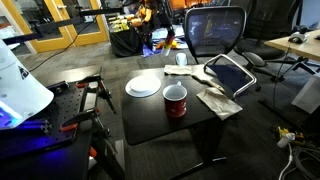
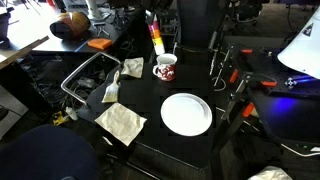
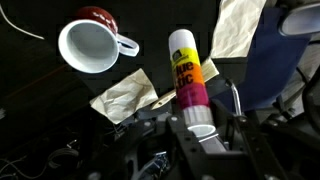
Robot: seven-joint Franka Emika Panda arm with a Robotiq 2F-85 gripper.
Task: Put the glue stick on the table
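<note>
Transport step: claw (image 3: 198,128) clamps the yellow-and-magenta plastic glue stick (image 3: 187,80) near the red-and-white ceramic mug (image 3: 90,45); next, lowering to the small black square desk (image 2: 150,92) beside it.

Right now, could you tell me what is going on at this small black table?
The robot's gripper is shut on a white glue stick with a yellow, orange and pink label and holds it upright over the small black table. The stick hangs close to a red mug with a white inside and a crumpled paper napkin. A round white plate sits nearby. The stick does not touch the tabletop.
</note>
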